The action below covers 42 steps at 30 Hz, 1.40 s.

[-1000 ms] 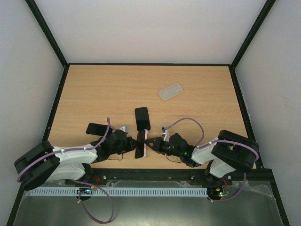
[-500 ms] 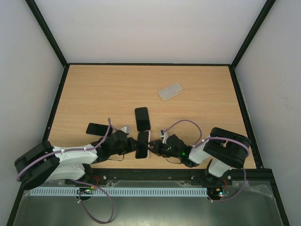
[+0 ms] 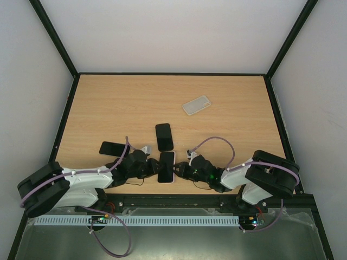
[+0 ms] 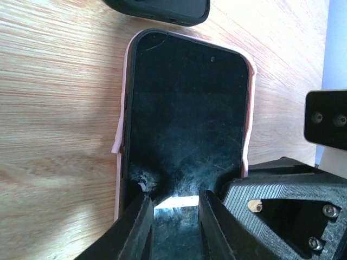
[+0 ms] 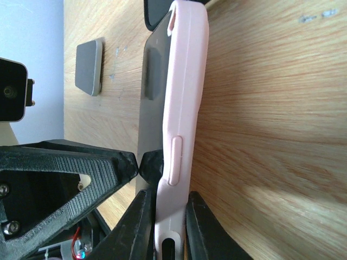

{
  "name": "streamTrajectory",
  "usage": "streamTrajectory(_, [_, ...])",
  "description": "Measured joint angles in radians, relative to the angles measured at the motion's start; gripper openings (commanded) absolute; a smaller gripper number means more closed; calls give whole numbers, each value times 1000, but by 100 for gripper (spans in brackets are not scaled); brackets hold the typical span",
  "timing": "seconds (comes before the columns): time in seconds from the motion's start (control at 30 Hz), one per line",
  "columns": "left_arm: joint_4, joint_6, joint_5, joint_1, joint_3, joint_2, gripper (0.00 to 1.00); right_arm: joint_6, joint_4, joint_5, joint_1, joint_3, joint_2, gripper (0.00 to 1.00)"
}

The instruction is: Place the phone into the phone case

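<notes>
The phone (image 3: 166, 166) has a black screen and sits inside a pink phone case (image 4: 129, 81), face up near the table's front edge between both grippers. The case's left edge (image 4: 117, 145) flares away from the phone. My right gripper (image 5: 169, 201) is shut on the case's side (image 5: 181, 108), one finger on each face; in the top view the right gripper (image 3: 178, 171) is at the phone's right. The left gripper (image 4: 174, 205) hovers over the screen's near end, jaws slightly apart with nothing between them; from above, the left gripper (image 3: 153, 169) is at the phone's left.
A second black phone (image 3: 164, 136) lies just beyond the cased one, its end visible in the left wrist view (image 4: 157, 8). Another black phone (image 3: 111, 148) lies at the left. A clear case (image 3: 197, 105) rests further back on the wooden table (image 3: 108, 103).
The cased phone has tipped from a slant to lying screen up. The left jaws have parted a little, and the right jaws have closed tighter on the case.
</notes>
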Motion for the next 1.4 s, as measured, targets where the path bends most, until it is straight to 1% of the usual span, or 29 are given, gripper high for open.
streamTrajectory(0.17, [-74, 5, -13, 0, 0, -59, 33, -2, 8, 3, 0, 0, -3, 9])
streamTrajectory(0.27, [-125, 10, -35, 0, -1, -100, 33, -2, 13, 3, 0, 0, -2, 7])
streamTrajectory(0.37, [-146, 13, -48, 0, -14, -114, 28, -2, 20, 3, 0, 0, 0, 6])
streamTrajectory(0.47, [-140, 10, -48, 0, -35, -103, 21, -2, 29, 3, 0, 0, 5, 10])
streamTrajectory(0.57, [-94, 6, -34, 0, -57, -66, 16, -1, 39, 2, 0, 0, 15, 15])
streamTrajectory(0.63, [-46, 4, -25, 0, -58, -41, 12, 1, 44, -4, -2, 0, 29, 15])
streamTrajectory(0.67, [-21, 4, -19, 0, -58, -28, 11, 2, 48, -6, -2, 0, 37, 14])
streamTrajectory(0.77, [21, 0, -10, -1, -56, -4, 8, 12, 72, -9, -4, -7, 57, 4])
streamTrajectory(0.83, [22, -2, -13, -2, -57, -5, 9, 29, 103, -18, -9, -14, 61, 2])
streamTrajectory(0.9, [19, -7, -16, -2, -57, -11, 17, 30, 111, -27, -13, -16, 61, 2])
streamTrajectory(1.0, [0, -16, -12, -8, -64, -49, 34, 16, 111, -54, -28, -16, 47, 2])
streamTrajectory(1.07, [-24, -19, -12, -11, -69, -133, 45, -7, 86, -72, -35, -19, -4, 2])
streamTrajectory(1.1, [-42, -19, -14, -11, -70, -190, 53, -17, 73, -80, -37, -22, -34, 2])
streamTrajectory(1.17, [-84, -15, -20, -7, -69, -310, 66, -42, 35, -102, -40, -27, -130, 2])
streamTrajectory(1.2, [-114, -13, -27, -2, -68, -386, 71, -56, 22, -114, -41, -29, -184, 2])
streamTrajectory(1.27, [-176, -6, -39, 10, -60, -533, 77, -79, -3, -141, -42, -29, -290, 2])
streamTrajectory(1.4, [-298, 23, -63, 35, -27, -795, 81, -112, -51, -201, -42, -29, -481, 2])
